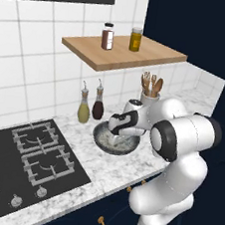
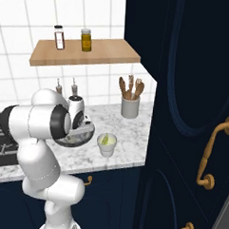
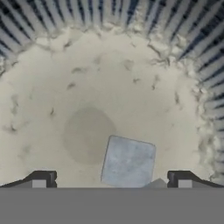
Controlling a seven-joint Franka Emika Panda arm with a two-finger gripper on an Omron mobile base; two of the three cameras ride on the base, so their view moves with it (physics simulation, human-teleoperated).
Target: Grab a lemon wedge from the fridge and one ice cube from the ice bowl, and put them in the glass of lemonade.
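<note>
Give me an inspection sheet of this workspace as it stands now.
Surface: marble counter, gas hob at its left.
Job's things: ice bowl under the hand, one ice cube inside; glass of lemonade beside the bowl.
Clutter: utensil holder, two bottles, two jars on the wooden shelf.
Grippers: gripper open, low in the bowl, fingers either side of the cube.
Cables: nothing seen.
Surroundings: white tiled wall, navy cabinets with gold handles.
</note>
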